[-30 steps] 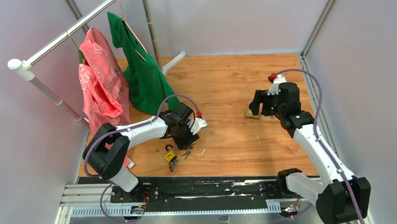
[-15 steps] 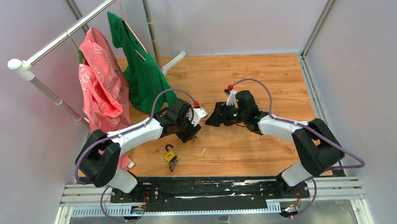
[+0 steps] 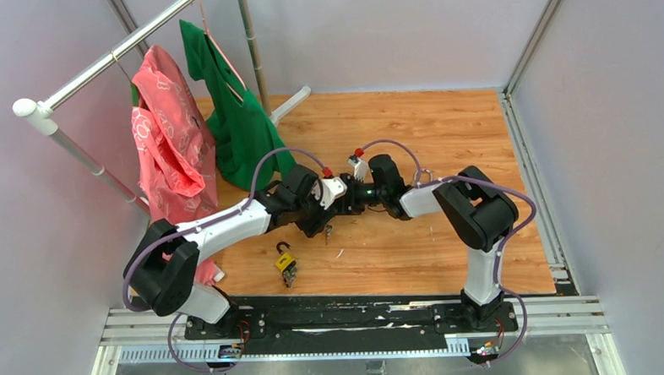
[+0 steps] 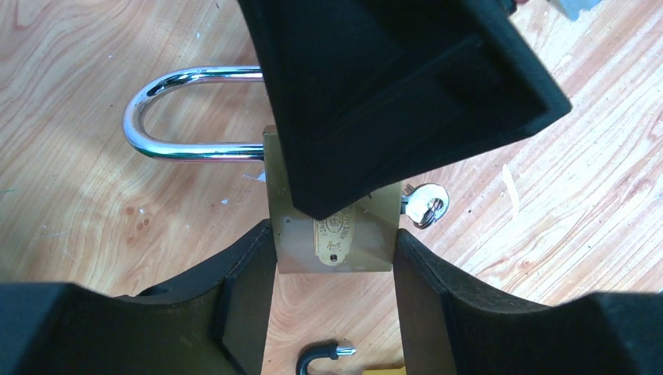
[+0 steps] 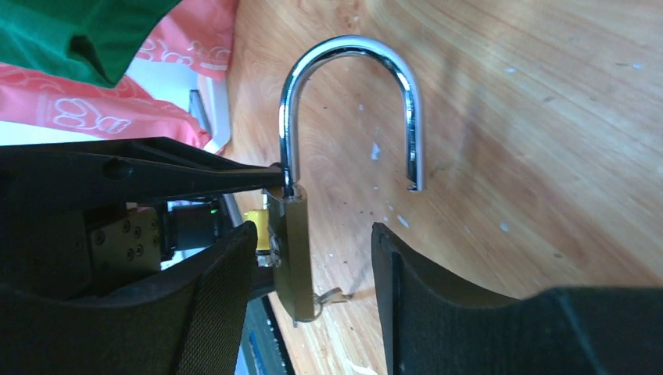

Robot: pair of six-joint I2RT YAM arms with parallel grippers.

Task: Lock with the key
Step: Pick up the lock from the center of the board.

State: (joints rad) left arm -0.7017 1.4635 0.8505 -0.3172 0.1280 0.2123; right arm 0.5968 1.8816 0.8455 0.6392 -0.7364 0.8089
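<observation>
1. Brass padlock, shackle popped open and key in its base, sat over the middle of the table, clamped in the left gripper.
2. Right gripper straddled it, jaws open, not gripping.
3. Looked like the shackle-closing step: next it'd need pressing shut, then a key turn.

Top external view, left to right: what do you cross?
In order: rack's white end cap → pink garment → green garment → left tool, gripping the brass padlock → right tool → right arm's elbow. Skipped: yellow padlock, which overlaps the green garment's span.
</observation>
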